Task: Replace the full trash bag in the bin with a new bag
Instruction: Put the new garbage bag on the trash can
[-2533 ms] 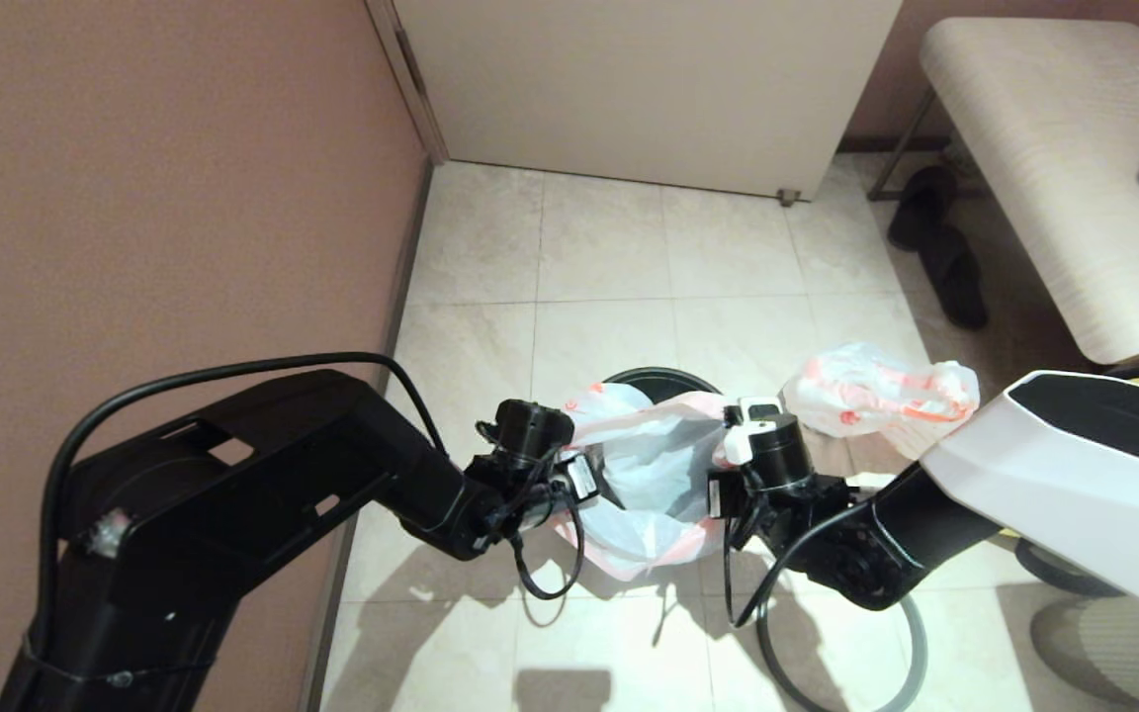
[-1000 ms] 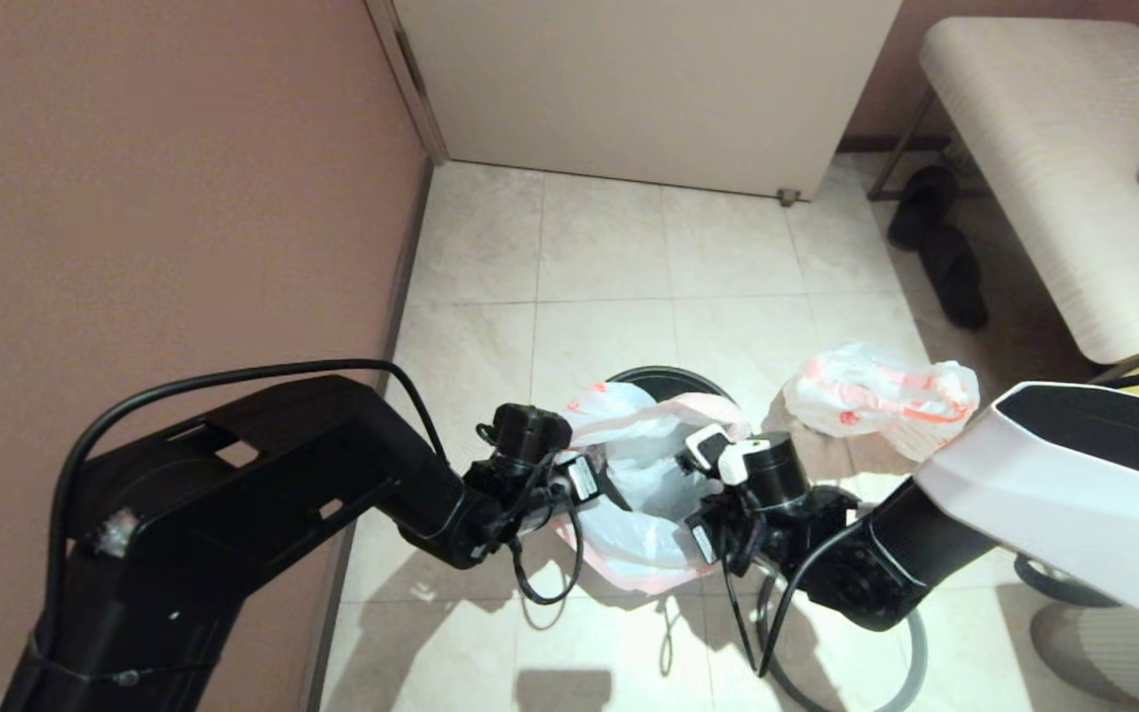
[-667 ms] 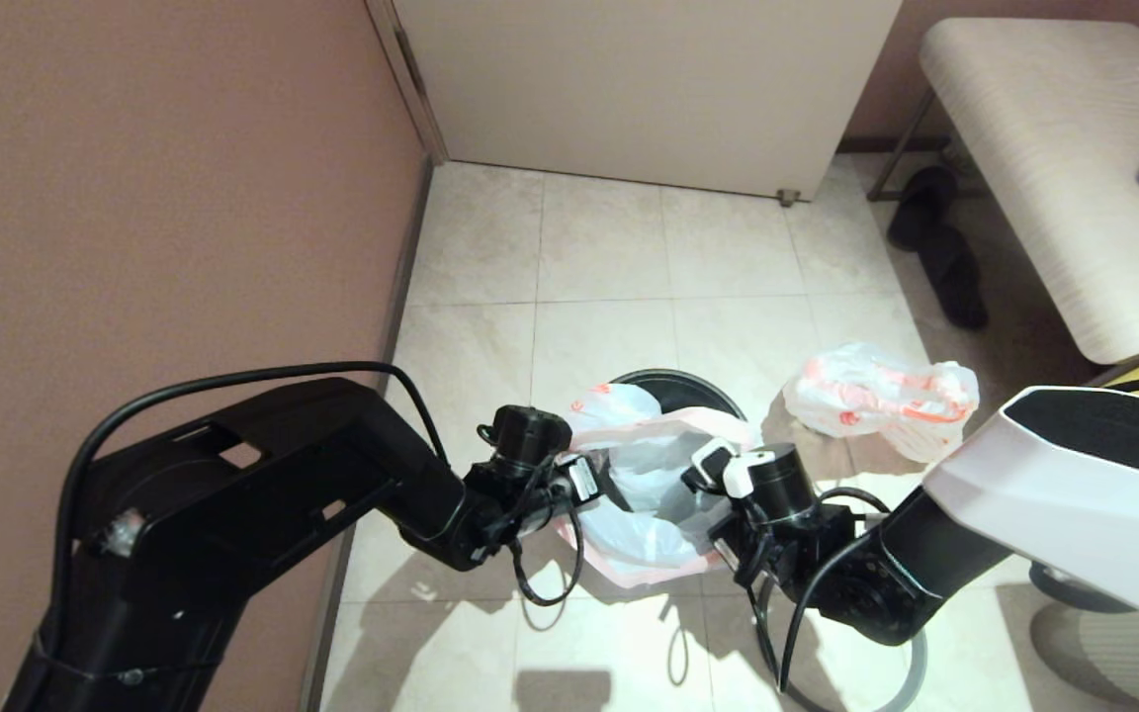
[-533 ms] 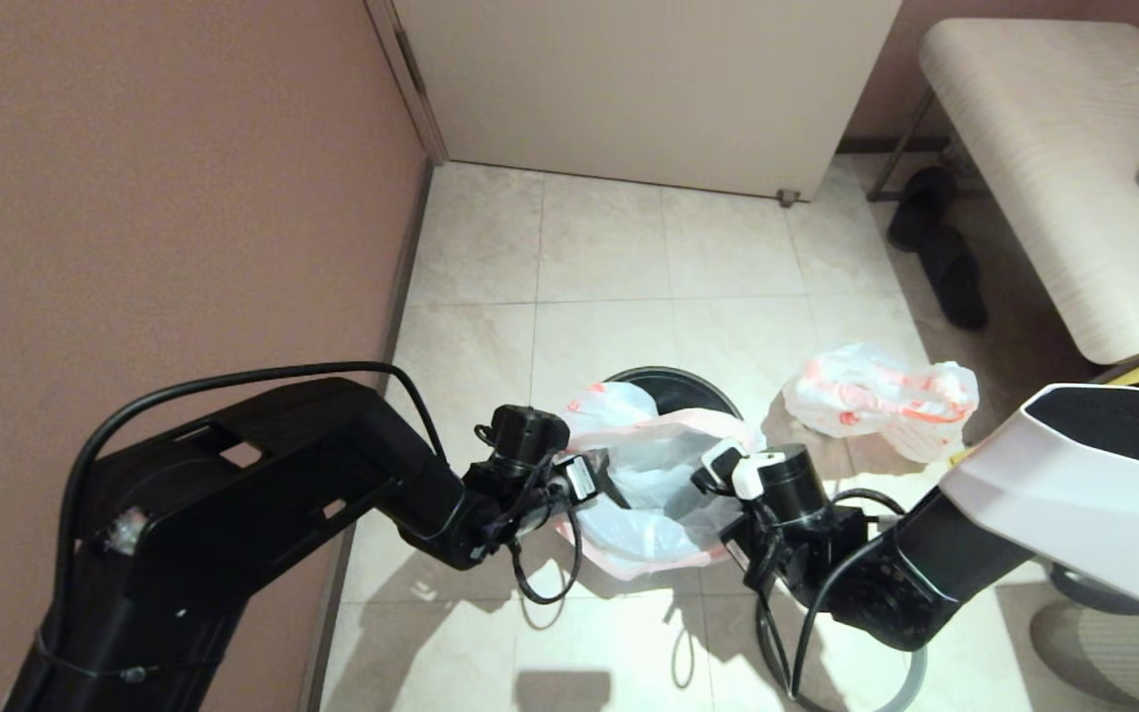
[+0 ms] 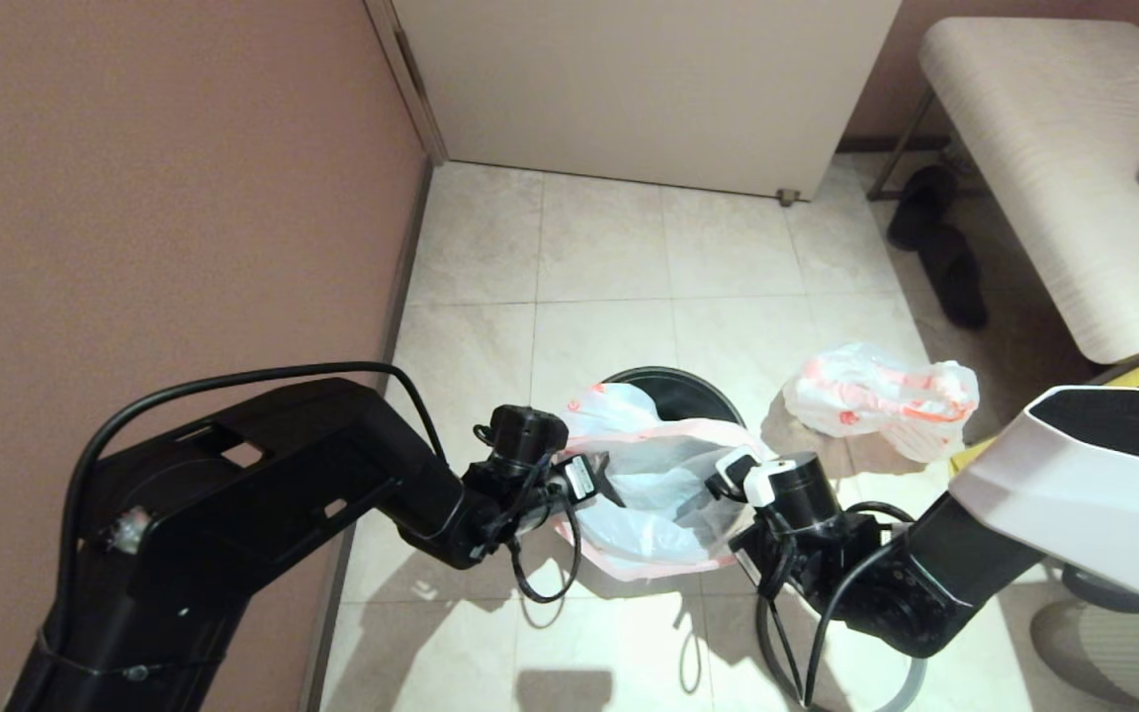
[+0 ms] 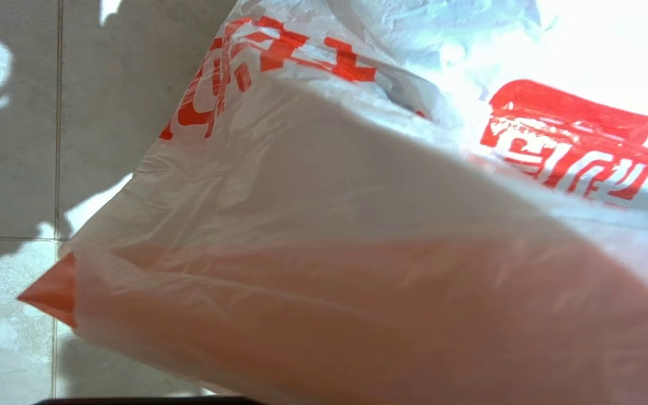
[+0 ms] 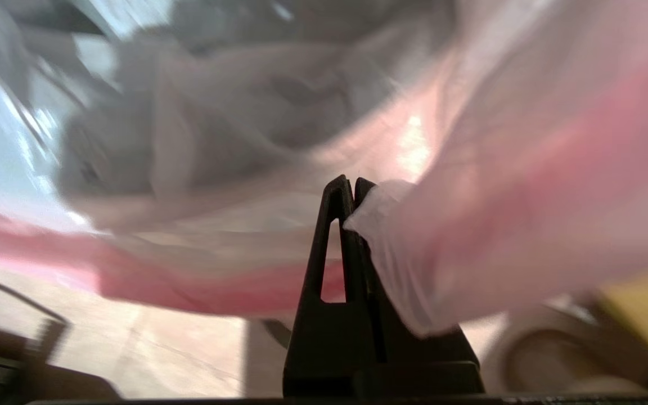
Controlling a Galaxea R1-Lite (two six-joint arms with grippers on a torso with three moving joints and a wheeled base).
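Observation:
The new bag, thin white film with a pink band at its mouth, hangs open over the bin, whose black far rim shows behind it. My left gripper is at the mouth's left edge; taut film covers the left wrist view and hides the jaws. At the mouth's right edge my right gripper is shut, with a fold of the bag pinched between its tips. The full trash bag, bulging with orange-red print, lies on the floor to the right of the bin.
A thin grey hoop lies on the tiles under my right arm. The brown wall runs close on the left. A pale door stands behind, and a bench with black slippers under it is at the right.
My right gripper has swung down and to the right, toward me, drawing the bag's mouth wider over the bin. The left arm and the full bag have stayed put.

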